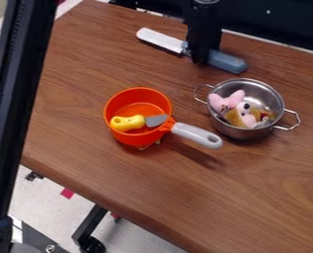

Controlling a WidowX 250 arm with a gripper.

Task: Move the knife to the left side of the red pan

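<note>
one black post (pixel 17 99), one red pan (pixel 130 138), one pot (pixel 241 132), two knives (pixel 226 62); one gripper (pixel 199 58) at blue-handled knife, can't tell if gripping.

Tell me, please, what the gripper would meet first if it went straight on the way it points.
Most likely the blue-handled knife: the gripper points down where blade meets handle, though depth there is hard to judge.

The white-bladed knife (pixel 227 62) with a blue handle is level, beyond the upright red pan (pixel 124 138).
</note>
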